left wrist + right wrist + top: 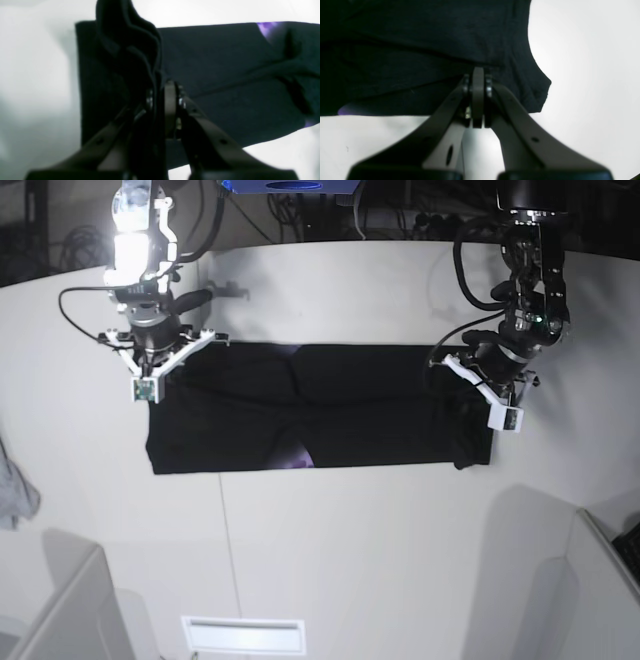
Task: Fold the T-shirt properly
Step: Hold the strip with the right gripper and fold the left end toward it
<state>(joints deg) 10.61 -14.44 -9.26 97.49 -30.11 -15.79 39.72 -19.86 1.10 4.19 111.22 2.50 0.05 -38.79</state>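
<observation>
A white vent plate (243, 635) is lying at the bottom edge nearest you, and a grey cloth (14, 492) is hanging off the left edge. Mid-frame, the T-shirt (360, 420) is lying in a long band across the white table (350, 540). Your left gripper (160, 96) is pinching a bunched fold at its right end; your right gripper (478, 86) is clamping its upper left edge. Cables are crowding the far background.

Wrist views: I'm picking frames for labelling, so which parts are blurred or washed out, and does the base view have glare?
Left wrist view: the left pincer and the bunched cloth in it are out of focus, the table bleached white. Right wrist view: the T-shirt is nearly featureless black, the right pincer soft. Base view: sharp, with a bright lamp glaring at upper left.
</observation>
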